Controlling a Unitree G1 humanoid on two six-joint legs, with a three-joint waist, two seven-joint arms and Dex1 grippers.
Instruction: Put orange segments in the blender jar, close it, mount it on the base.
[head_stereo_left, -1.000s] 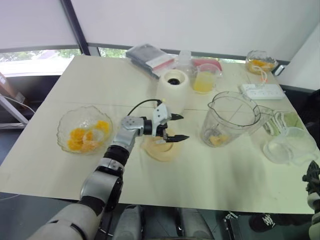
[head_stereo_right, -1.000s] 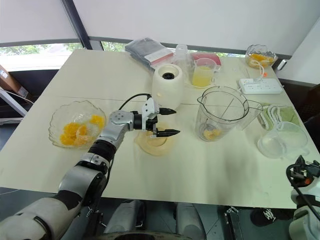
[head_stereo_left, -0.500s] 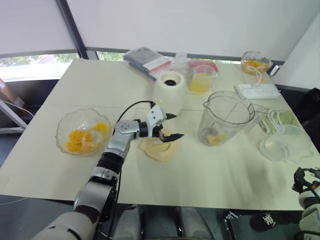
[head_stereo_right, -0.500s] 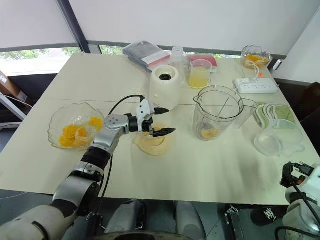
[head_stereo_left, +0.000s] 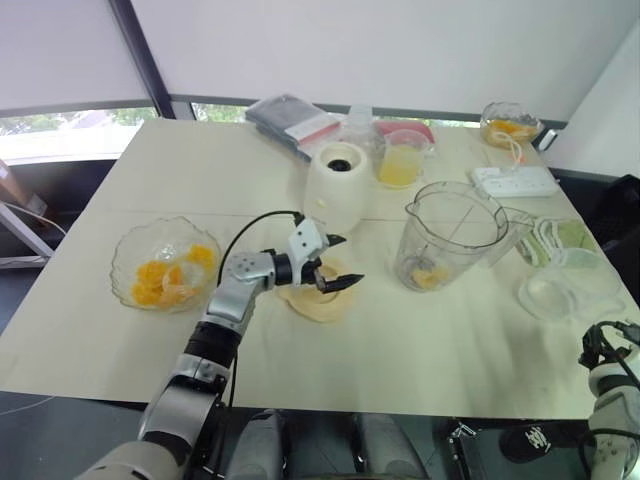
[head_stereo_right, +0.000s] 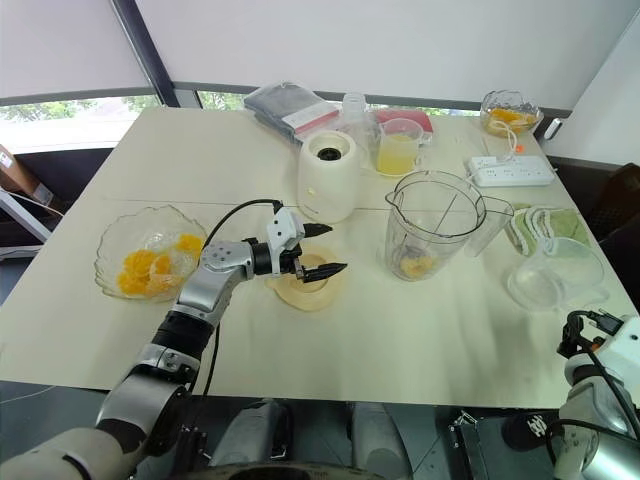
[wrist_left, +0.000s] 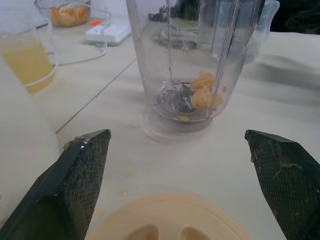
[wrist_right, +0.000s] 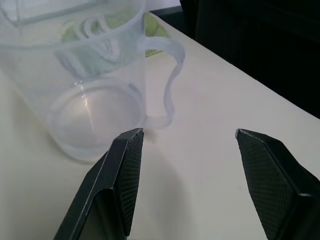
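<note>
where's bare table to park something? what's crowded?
Free: the near edge of the table, in front of the cream lid and blender jar; also the far-left corner beyond the scalloped bowl. Crowded: the far side around the base, juice cup, packets and power strip, and the right edge by the empty pitcher.

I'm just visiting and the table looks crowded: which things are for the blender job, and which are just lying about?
For the job:
orange segments
blender jar
base
cream lid

Lying about:
cup of yellow juice
power strip
empty clear pitcher
</note>
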